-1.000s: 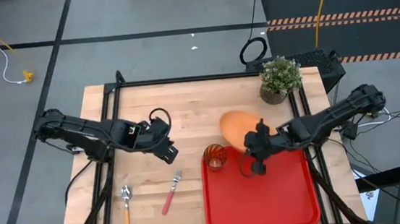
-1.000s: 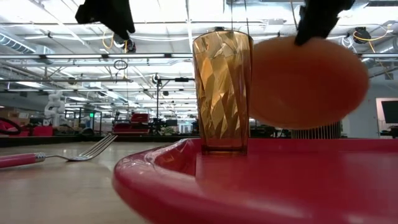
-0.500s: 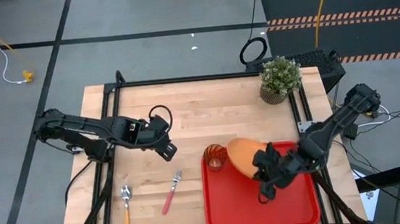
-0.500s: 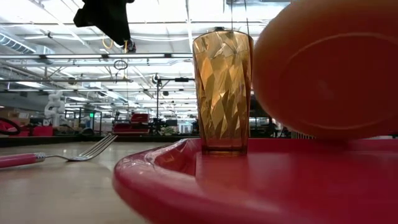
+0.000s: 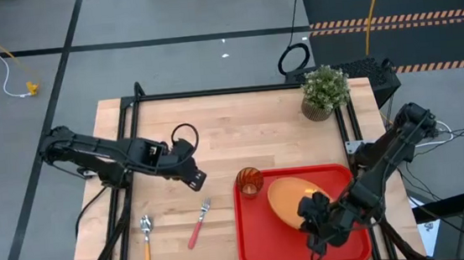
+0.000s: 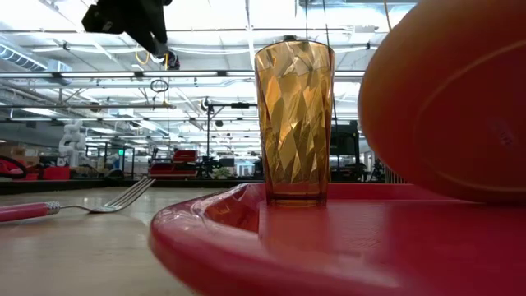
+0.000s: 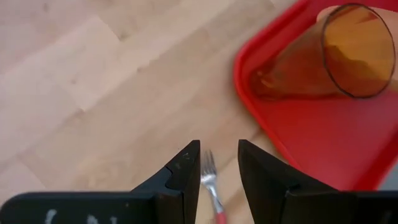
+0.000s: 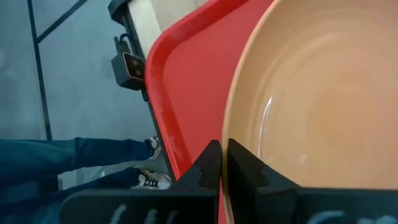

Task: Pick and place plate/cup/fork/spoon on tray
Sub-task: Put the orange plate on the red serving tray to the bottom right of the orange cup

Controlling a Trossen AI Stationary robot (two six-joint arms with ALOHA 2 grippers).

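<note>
The orange plate [image 5: 291,201] hangs tilted over the middle of the red tray [image 5: 259,247], held by my right gripper [image 5: 311,210], which is shut on it. The plate fills the right of the low view [image 6: 448,99]. The amber cup [image 5: 249,181] stands upright in the tray's far left corner. The pink-handled fork [image 5: 198,225] and the orange-handled spoon [image 5: 146,239] lie on the table left of the tray. My left gripper [image 5: 197,180] is open and empty above the table, over the fork's tines [image 7: 208,163]. My right gripper [image 8: 224,150] pinches the plate's rim [image 8: 226,134] between its two fingers, one on the hollow upper face and one on the underside. The fingers come slanting from the table's near right side. The plate is tilted; whether its low edge [image 6: 493,196] touches the tray, I cannot tell.
A potted green plant [image 5: 325,91] stands at the table's far right corner. A person's legs and shoes [image 8: 99,163] show beyond the tray's edge in the right wrist view. Bare wood lies between the left gripper and the plant.
My right gripper has carried the plate from above the table just beyond the tray's far rim toward the near edge and down, to over the tray's middle. The plate has stayed tilted in the hold. The cup, fork and spoon have not moved.
</note>
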